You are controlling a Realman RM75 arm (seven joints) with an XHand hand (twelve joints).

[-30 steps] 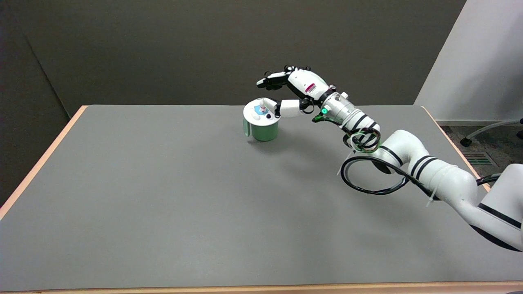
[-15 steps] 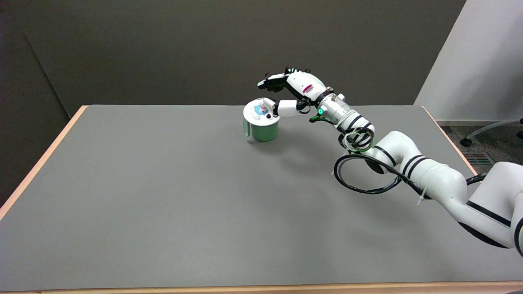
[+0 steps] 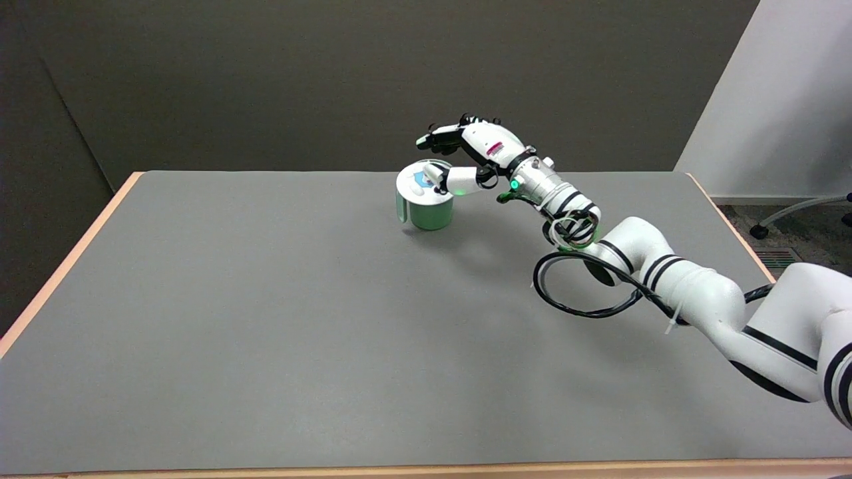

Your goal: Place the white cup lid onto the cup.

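Note:
A green cup [image 3: 431,213] stands upright at the far middle of the grey table [image 3: 266,319], its pale handle facing left. The white lid [image 3: 415,183], with a blue mark in its middle, lies flat on the cup's rim. My right hand [image 3: 474,152] hovers just right of and above the cup. Its thumb [image 3: 444,178] reaches over the lid's right part and touches its top. The other fingers [image 3: 440,138] stretch out in the air above the lid, apart from it. Nothing is held in the hand.
The right arm and its looped black cable [image 3: 579,293] stretch from the lower right over the table's right half. The table's orange edges run along the left, right and front. A chair base [image 3: 799,213] stands on the floor at the far right.
The hand has sunk slightly, and the thumb still lies over the lid. Cup and lid have stayed in place.

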